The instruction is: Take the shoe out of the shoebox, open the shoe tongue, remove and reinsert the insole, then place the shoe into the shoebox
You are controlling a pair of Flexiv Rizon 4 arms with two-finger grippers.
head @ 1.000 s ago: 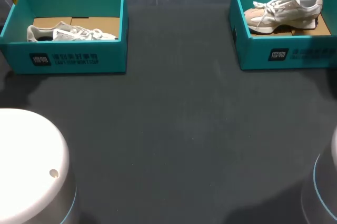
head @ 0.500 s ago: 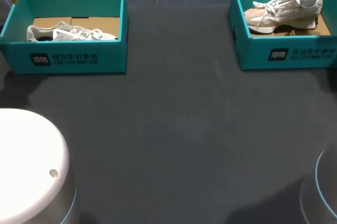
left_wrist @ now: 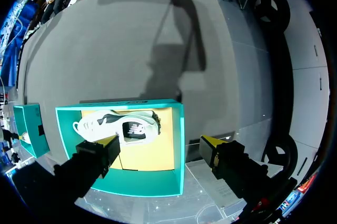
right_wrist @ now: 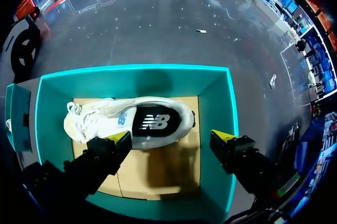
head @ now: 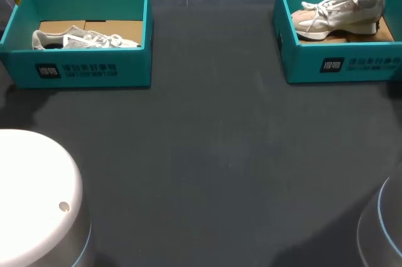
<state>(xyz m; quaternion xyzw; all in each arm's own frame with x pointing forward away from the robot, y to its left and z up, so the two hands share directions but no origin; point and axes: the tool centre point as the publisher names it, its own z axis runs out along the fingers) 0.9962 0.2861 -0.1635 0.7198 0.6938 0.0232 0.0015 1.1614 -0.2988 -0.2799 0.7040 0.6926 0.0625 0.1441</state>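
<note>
While both arms hang high over the far corners of the table (head: 207, 154), each wrist looks straight down into a box.

Right gripper (right_wrist: 172, 137): fingers spread wide, nothing between them, nothing touched. It hovers above the right shoebox (right_wrist: 217, 97). One yellow tip sits over the edge of the right shoe (right_wrist: 131, 121), the other over the box's side wall. The right shoe stands on its sole on the cardboard liner (right_wrist: 158, 174), opening up and laces toward one end. It is inside the box, close to the far wall as the head view has it. In the head view only the yellow tips of this gripper show, at the far rim of that box.

Left gripper (left_wrist: 160, 143): also wide open, empty, no contact. It hovers above the left shoebox (left_wrist: 180, 150). One tip is over the box floor at the edge of the left shoe (left_wrist: 118, 126), the other is out past the box's side wall. The left shoe stands on its sole inside the box, opening up. In the head view it sits against the near wall, partly hidden by it. Only one yellow tip of this gripper shows there, by the box's far outer corner.

Both teal boxes are open-topped and stand well apart, one at each far corner of the table.
</note>
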